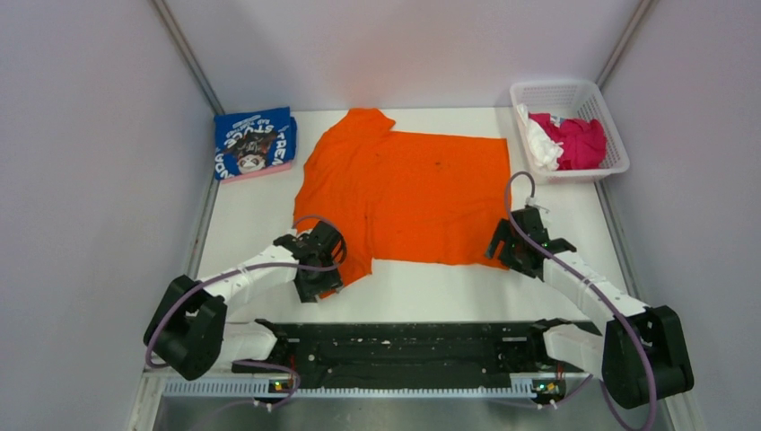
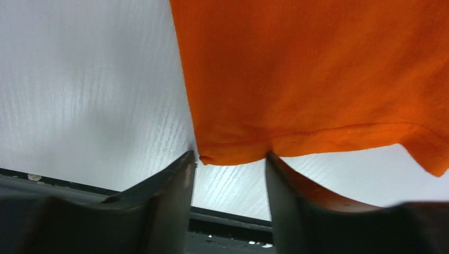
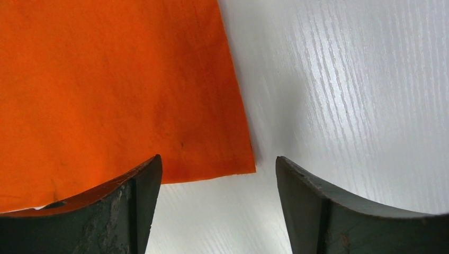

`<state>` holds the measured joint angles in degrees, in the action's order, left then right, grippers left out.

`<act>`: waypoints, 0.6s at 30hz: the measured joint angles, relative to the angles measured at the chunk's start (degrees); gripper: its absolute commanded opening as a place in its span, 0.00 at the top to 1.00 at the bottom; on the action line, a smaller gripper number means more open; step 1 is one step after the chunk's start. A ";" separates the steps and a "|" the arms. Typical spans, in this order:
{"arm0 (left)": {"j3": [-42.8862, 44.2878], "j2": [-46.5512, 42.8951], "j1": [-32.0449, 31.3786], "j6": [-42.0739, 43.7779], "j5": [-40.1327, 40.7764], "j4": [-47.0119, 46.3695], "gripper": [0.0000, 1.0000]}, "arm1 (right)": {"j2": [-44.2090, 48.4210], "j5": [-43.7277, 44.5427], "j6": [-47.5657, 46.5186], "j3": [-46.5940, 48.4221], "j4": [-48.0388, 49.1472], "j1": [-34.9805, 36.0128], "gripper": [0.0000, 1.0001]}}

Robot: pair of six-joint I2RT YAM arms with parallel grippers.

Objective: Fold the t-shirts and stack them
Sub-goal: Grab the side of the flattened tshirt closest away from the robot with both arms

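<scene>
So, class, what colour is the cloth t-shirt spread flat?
Plain bright orange t-shirt; best in top external view.

White lattice basket (image 1: 574, 97) on far right corner of white table (image 1: 431, 292)

An orange t-shirt (image 3: 116, 90) lies flat and fills the view from 9 to 12 o'clock. Its straight side edge runs down from 12 o'clock to a square corner just below centre. From 12 to 5 o'clock there is white table (image 3: 349, 90) with a fine wood grain. The right gripper (image 3: 217, 160) hangs with its two dark, scuffed fingers (image 3: 132, 211) spread wide, one at 7 o'clock over the cloth's lower hem, the other at 5 o'clock over bare table. The shirt's corner sits between them.
</scene>
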<state>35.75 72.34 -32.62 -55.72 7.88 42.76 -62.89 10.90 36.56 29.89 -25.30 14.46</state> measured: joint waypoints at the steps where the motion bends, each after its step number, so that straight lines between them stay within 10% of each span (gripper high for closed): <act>1: 0.26 0.76 0.55 0.28 -0.15 -0.13 0.59 | 0.00 -0.02 0.28 -0.63 0.63 0.00 0.30; 5: 1.92 3.61 1.92 2.12 -1.25 -1.09 1.00 | -0.33 -0.70 1.22 -1.44 2.71 0.00 0.38; 13: 2.10 3.56 2.01 2.21 -2.51 -2.95 1.00 | -2.05 -1.01 2.91 -2.80 7.06 0.00 0.50; 18: -0.74 -0.50 1.88 -0.22 -3.17 -2.93 1.00 | -3.30 0.35 3.89 -2.82 8.15 0.00 0.86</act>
<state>35.00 71.83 -30.74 -55.94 4.71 39.83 -66.19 11.25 40.45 27.07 -17.15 14.46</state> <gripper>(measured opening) 0.022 0.377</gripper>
